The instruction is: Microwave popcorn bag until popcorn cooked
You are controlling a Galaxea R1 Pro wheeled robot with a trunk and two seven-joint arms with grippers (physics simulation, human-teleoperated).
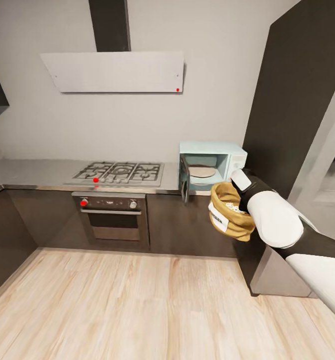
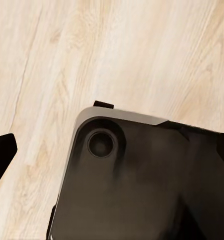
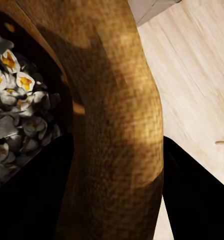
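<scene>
The right pincer (image 1: 236,204) grips the rolled rim of the popcorn bag (image 1: 228,211), holding it in the air near the microwave (image 1: 212,164), whose door hangs open on the counter (image 1: 32,172). Pale popcorn (image 3: 14,107) fills the bag. The left pincer's state cannot be told.

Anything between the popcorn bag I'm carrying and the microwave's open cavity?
No. In the head view only open air separates the popcorn bag from the microwave; its door is swung open at the cavity's left side.

We see pale wood floor (image 2: 51,60) under a dark rounded robot base (image 2: 142,185), with one black fingertip (image 2: 1,155) at the frame's edge.
</scene>
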